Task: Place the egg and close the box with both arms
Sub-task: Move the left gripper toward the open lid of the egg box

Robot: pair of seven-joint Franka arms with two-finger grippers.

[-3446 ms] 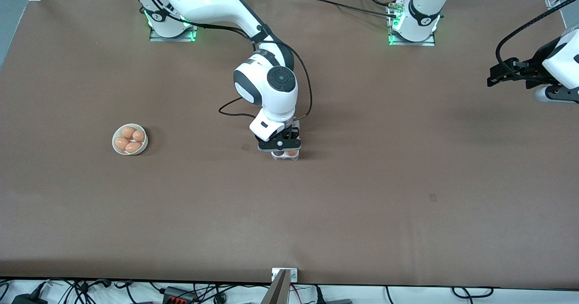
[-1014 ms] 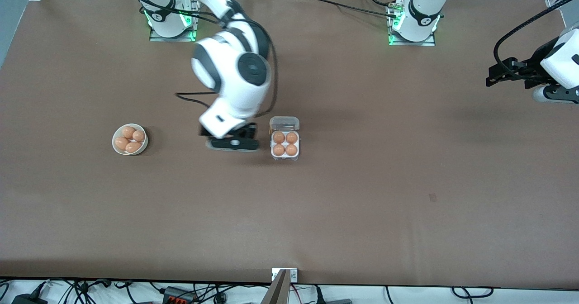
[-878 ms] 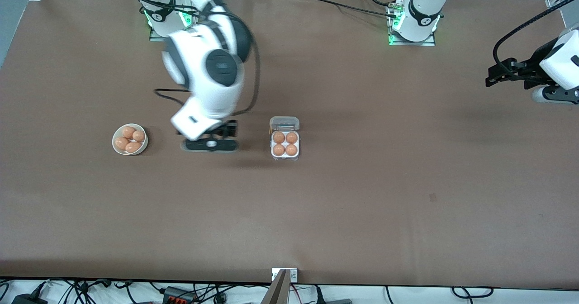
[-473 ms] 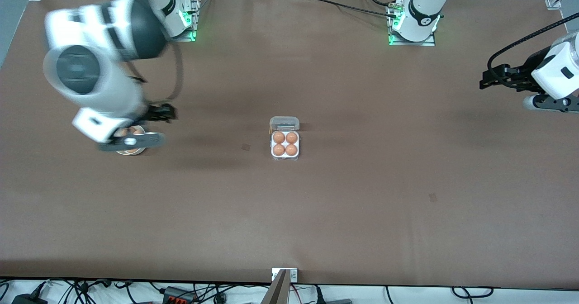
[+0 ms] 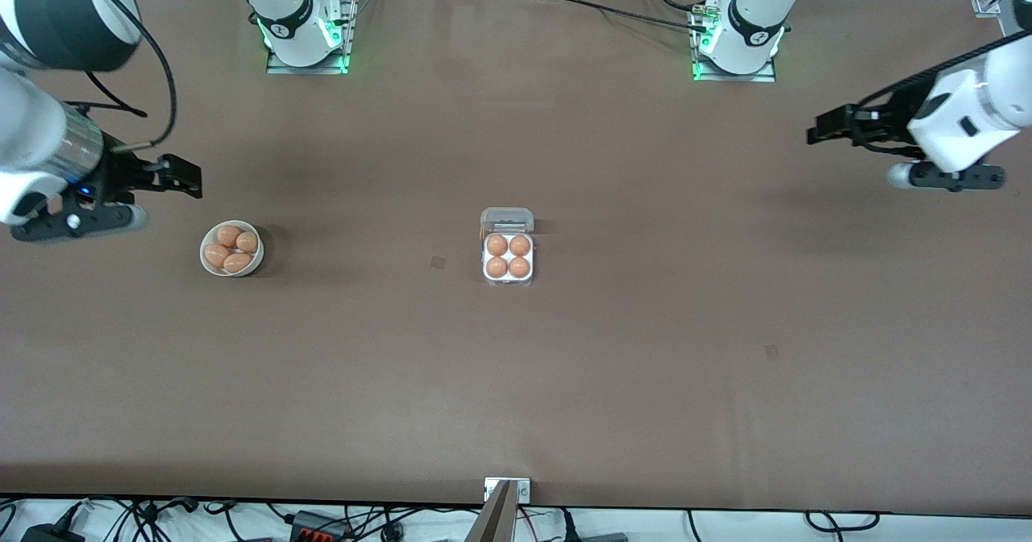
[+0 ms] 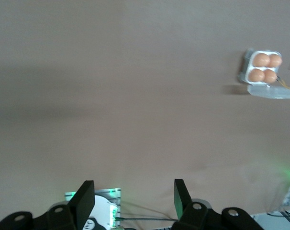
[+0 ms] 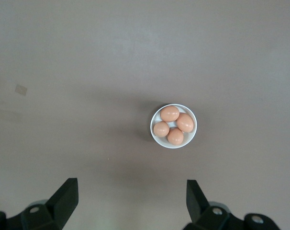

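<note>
Risk: the box (image 5: 508,257), mid-table, has its clear lid (image 5: 507,220) lying open flat on the side toward the bases. You have nothing bracing the light tray, so a push on the lid may slide it or jolt the eggs; a one-sided press may leave it unlatched.

Count:
- Eggs in box (image 5: 497,244): four, every cell filled.
- Eggs in bowl (image 5: 232,269): four.
- Boxes: one. Bowls: one.
- Right gripper (image 5: 173,177): fingers apart, empty, over the table's right-arm end near the bowl.
- Left gripper (image 5: 822,125): fingers apart, empty, over the left-arm end, well apart from the box.
</note>
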